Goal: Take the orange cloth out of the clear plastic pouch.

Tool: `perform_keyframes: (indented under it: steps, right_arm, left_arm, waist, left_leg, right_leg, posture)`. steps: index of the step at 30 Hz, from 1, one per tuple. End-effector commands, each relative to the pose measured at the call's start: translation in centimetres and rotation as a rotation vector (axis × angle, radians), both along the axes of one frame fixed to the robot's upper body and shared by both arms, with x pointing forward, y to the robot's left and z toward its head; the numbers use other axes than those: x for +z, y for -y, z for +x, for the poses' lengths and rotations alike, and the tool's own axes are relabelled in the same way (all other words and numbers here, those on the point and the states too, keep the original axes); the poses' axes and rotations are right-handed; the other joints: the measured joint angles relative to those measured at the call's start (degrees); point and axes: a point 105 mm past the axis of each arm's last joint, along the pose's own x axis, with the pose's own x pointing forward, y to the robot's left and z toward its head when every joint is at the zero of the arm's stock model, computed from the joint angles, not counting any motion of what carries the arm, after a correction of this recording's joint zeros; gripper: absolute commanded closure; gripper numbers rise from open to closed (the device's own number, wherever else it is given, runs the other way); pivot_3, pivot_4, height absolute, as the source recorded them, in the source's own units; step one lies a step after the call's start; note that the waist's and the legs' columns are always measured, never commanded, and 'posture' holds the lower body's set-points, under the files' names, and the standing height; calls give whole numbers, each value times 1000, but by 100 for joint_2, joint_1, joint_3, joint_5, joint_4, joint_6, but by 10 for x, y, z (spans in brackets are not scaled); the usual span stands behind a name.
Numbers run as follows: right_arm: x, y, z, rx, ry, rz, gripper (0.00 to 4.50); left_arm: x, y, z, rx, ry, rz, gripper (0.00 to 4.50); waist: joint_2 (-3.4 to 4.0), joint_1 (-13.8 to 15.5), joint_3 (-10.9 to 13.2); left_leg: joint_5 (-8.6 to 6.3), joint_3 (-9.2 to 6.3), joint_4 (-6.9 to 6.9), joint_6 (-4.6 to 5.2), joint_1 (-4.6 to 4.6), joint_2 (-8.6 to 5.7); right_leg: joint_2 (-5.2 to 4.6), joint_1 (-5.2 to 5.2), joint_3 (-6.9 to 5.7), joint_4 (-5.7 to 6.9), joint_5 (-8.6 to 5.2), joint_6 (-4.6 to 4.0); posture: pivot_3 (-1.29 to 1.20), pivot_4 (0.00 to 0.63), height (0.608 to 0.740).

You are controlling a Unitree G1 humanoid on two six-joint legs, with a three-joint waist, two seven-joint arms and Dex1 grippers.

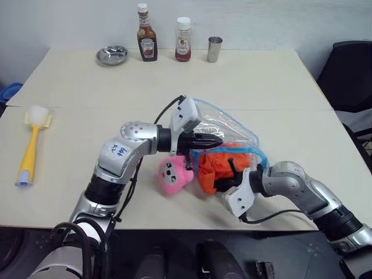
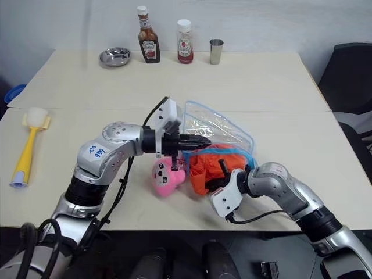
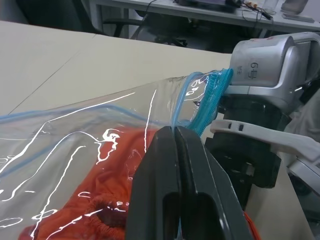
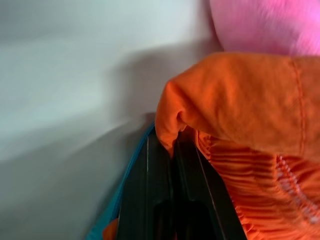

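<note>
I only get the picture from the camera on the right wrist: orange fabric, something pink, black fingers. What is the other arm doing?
Observer: The left hand is shut on the clear pouch, holding its plastic up off the table.
Operator: Is the orange cloth out yet?
Observer: Partly; the orange cloth bulges from the pouch's blue-edged opening while the right hand pinches it.
Operator: And the pink thing?
Observer: It's a plush toy lying on the table beside the cloth, below the left hand.
</note>
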Motion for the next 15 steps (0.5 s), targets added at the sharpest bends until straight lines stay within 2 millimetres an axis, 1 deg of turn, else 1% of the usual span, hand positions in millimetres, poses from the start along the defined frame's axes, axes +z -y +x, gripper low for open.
perform_keyframes:
  steps: [1,3,5,7,9,10,11,13,15]
  right_arm:
    - [7,3,-23,125,30,-8,4484]
    - [14,11,-39,178,38,1,4484]
    - [22,22,-55,239,71,8,4484]
    - [26,34,-67,273,85,-6,4484]
    - [26,47,-73,268,82,-16,4484]
    - [26,50,-74,265,82,-18,4484]
    - [25,58,-74,247,74,-39,4484]
    - [24,74,-75,205,63,-80,4484]
    - [24,83,-74,168,54,-94,4484]
  left_arm:
    - [-9,-13,29,158,102,93,4500]
    - [-16,-25,45,241,125,127,4500]
    - [-21,-40,63,342,138,144,4500]
    - [-23,-51,75,410,147,156,4500]
    - [-24,-58,82,446,163,165,4500]
    - [-24,-60,84,453,167,168,4500]
    - [-24,-64,86,471,168,168,4500]
    - [-23,-72,87,485,168,167,4500]
    - [-23,-78,87,490,169,165,4500]
  waist:
    - [1,10,0]
    - [0,16,0]
    - [1,33,0]
    - [-1,38,1]
    - [-1,38,1]
    - [-1,37,1]
    - [-1,24,1]
    - [-1,11,1]
    - [-1,0,1]
  left_leg:
    - [0,0,0,0,-1,-1]
    - [-1,0,-4,1,-7,-1]
    - [-1,1,-6,2,-11,-2]
    - [-2,1,-5,3,-13,-1]
    - [-3,4,-1,4,-9,-2]
    - [-2,5,0,4,-8,-3]
    - [-2,6,0,5,-5,-3]
    - [-2,10,-2,4,-2,-1]
    - [-2,14,-3,4,-2,0]
  right_leg:
    - [0,-1,0,0,0,0]
    - [0,-4,0,-6,0,0]
    - [-2,-5,-1,-10,0,0]
    - [-2,-4,-2,-15,0,0]
    - [-3,1,0,-12,0,1]
    - [-3,2,0,-10,0,1]
    - [-2,3,1,-9,0,1]
    - [1,2,5,-5,0,1]
    - [2,0,7,-3,0,1]
  posture:
    - [0,150,740]
    - [0,150,740]
    - [0,150,740]
    - [0,150,740]
    - [0,150,740]
    - [0,150,740]
    - [0,150,740]
    - [0,150,740]
    - [0,150,740]
